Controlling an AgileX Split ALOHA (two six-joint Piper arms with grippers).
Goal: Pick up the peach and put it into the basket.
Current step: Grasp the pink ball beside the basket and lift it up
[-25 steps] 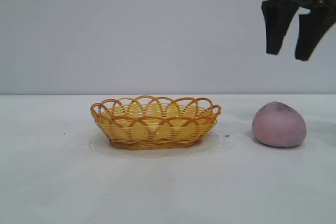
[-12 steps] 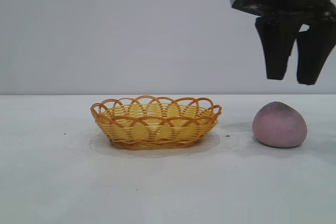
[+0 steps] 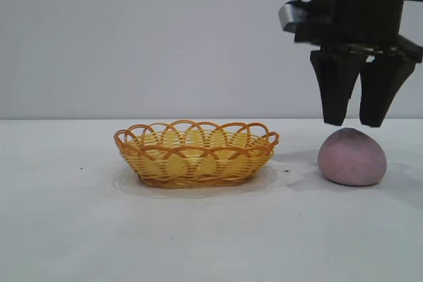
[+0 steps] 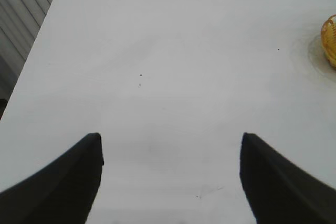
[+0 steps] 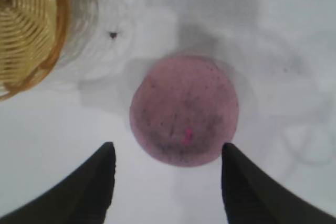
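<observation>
A dusty pink peach (image 3: 351,157) with dark smudges rests on the white table at the right. My right gripper (image 3: 353,123) hangs open directly above it, fingertips just over its top, nothing held. In the right wrist view the peach (image 5: 184,111) lies just beyond the open gripper (image 5: 168,153), apart from both fingers. The yellow and orange basket (image 3: 195,153) stands in the middle of the table, left of the peach; its rim (image 5: 31,30) shows in the right wrist view. My left gripper (image 4: 170,140) is open over bare table, out of the exterior view.
The white table (image 3: 211,236) runs wide in front of the basket and peach. An edge of the basket (image 4: 329,40) shows in the left wrist view. The table's side edge (image 4: 31,56) borders grey slats.
My right gripper has come down and a little to the left, from high above the peach to just over its top. Peach and basket have not moved.
</observation>
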